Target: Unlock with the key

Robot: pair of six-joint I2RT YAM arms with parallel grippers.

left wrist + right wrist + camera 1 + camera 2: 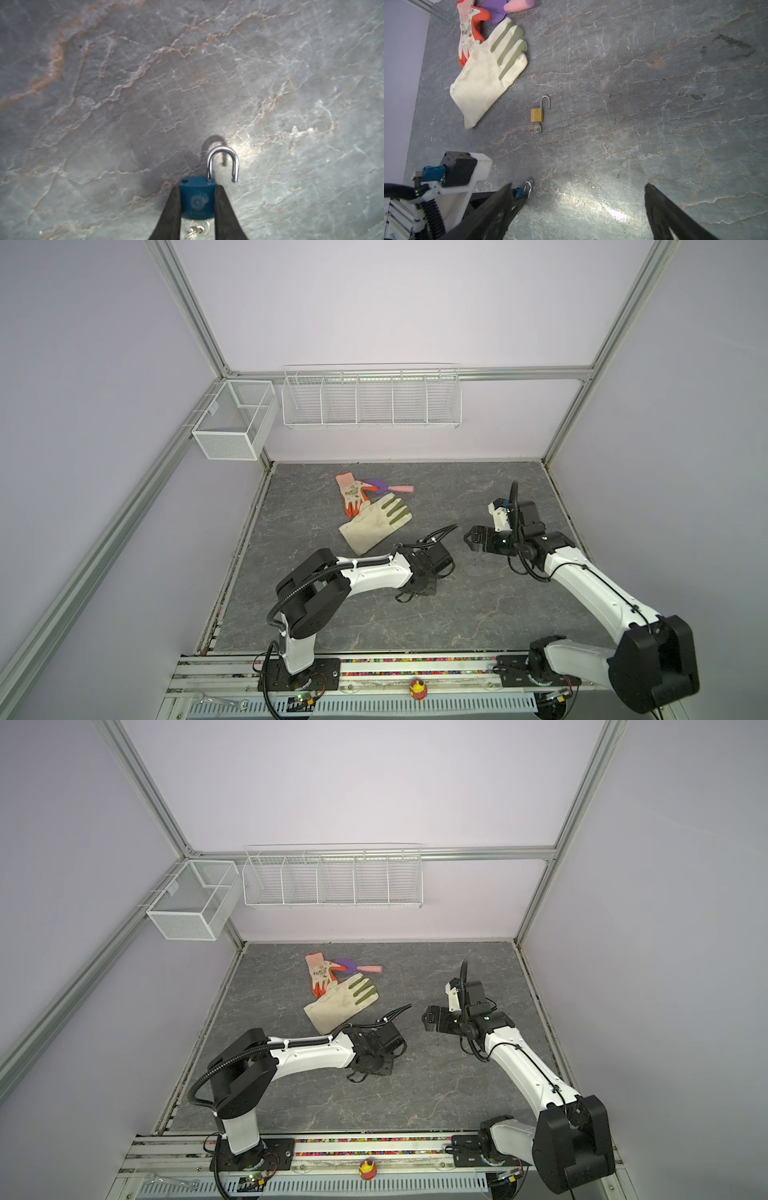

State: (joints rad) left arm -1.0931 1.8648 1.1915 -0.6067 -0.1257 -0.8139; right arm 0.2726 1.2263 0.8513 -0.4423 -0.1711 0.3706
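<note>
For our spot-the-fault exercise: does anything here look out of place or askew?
Only the gloves: the stained white glove lies askew, overlapping the orange glove. The gold padlock and blue padlock merely have open shackles.

Soft even light; glare patches on the tabletop (616, 216), wrist views slightly blurred.

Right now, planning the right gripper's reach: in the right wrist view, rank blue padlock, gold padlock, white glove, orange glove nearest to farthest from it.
From the right gripper:
1. Blue padlock, in the left gripper.
2. Gold padlock, alone on bare table.
3. White glove, beyond it.
4. Orange glove, partly under the white one.
</note>
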